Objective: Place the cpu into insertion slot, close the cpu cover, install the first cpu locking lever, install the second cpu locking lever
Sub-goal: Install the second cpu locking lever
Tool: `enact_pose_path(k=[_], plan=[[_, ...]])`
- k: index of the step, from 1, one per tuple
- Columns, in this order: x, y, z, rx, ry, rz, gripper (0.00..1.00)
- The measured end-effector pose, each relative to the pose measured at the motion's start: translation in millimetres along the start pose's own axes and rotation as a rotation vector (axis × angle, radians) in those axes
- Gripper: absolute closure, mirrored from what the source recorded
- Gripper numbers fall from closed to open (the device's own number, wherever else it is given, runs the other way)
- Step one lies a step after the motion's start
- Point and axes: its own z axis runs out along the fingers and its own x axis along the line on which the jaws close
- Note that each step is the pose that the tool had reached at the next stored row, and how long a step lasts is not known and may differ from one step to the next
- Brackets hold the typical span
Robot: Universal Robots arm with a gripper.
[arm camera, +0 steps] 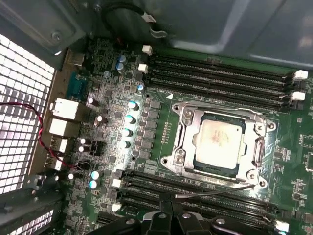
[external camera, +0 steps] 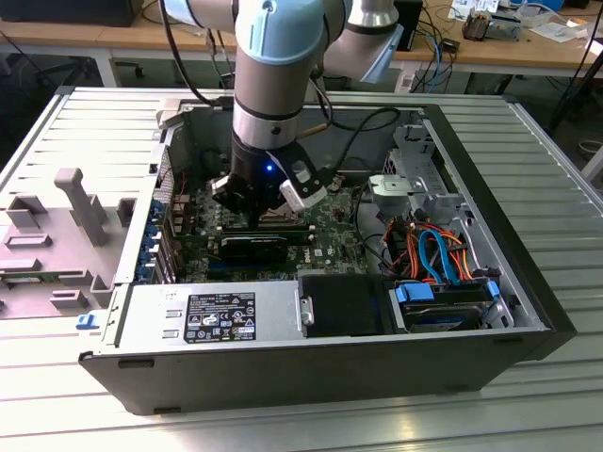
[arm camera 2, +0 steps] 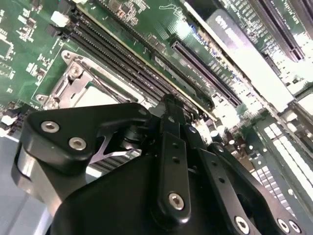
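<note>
The small flat square cpu (arm camera: pixel 216 141), dull silver-grey on top, lies seated in the square silver-rimmed insertion slot (arm camera: pixel 180 157) on the green circuit board (arm camera: pixel 161 128). The thin silver metal cpu cover (arm camera: pixel 256 143) lies flat around it, its square window framing the chip's top, so the placing and the closing look done. A thin wire locking lever (arm camera: pixel 215 192) runs along the edge of the slot nearest the gripper, its free end standing just off the board, which suggests it is not yet hooked down; this is a judgement, since the catch itself is too small to read.

The black gripper (arm camera: pixel 168 213) hangs just beside that edge, over the long narrow black memory slots (arm camera: pixel 195 183), probably because the lever is what it has to reach. Its jaws are shut; nothing appears held.

In the exterior view the pale blue and grey robot arm (external camera: pixel 268 75) reaches straight down into the open grey computer case (external camera: pixel 311 363), which lies on its side to expose the board.
</note>
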Motion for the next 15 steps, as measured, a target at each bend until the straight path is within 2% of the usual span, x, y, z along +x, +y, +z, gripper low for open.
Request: enact_pose_path(k=[3, 4, 5, 7, 9, 10, 11, 13, 15], plan=[[0.9, 0.9, -10.5, 0.0061, 0.0012, 0.0, 0.89], [1.2, 1.2, -12.8, 0.0105, 0.002, 0.001, 0.89], [1.4, 1.5, -16.1, 0.0187, 0.0037, 0.002, 0.89], [1.4, 1.9, -21.5, 0.0267, 0.0057, 0.003, 0.89], [-1.0, 2.1, -22.3, 0.0267, 0.0108, 0.003, 0.89], [-4.1, 3.4, -22.5, 0.0252, 0.0187, 0.004, 0.89], [-5.9, 6.1, -22.4, 0.0242, 0.0235, 0.004, 0.89], [-8.1, 13.1, -21.9, 0.0234, 0.0268, 0.004, 0.89], [-8.9, 16.2, -21.4, 0.0231, 0.0282, 0.004, 0.89]])
